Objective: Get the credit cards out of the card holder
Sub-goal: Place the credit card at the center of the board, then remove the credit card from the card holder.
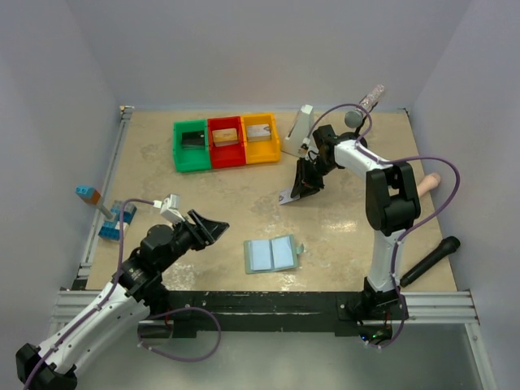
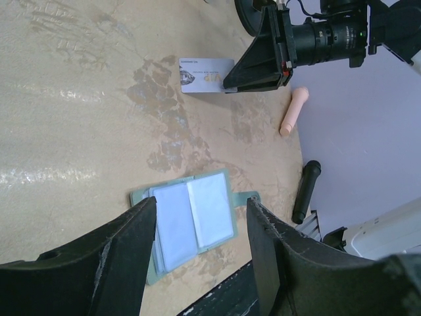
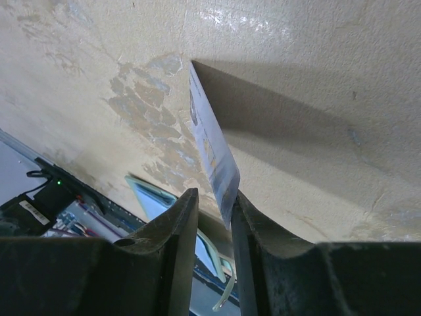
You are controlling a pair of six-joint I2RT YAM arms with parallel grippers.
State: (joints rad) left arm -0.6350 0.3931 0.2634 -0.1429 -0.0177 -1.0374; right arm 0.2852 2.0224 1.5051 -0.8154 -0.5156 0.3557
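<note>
The left pincer (image 1: 216, 231) hung released and empty over the table (image 1: 357, 236) near its near edge. The card holder (image 1: 270, 254) lay spread open just to its right, pale pockets up. Further right and toward the far edge, the silver-grey card (image 2: 205, 74) stood tilted, one edge on the table, between the loosely parted fingers of the right pincer (image 1: 307, 184).

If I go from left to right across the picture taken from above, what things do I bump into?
Blue toy bricks → left pincer → card holder → black handle.
</note>
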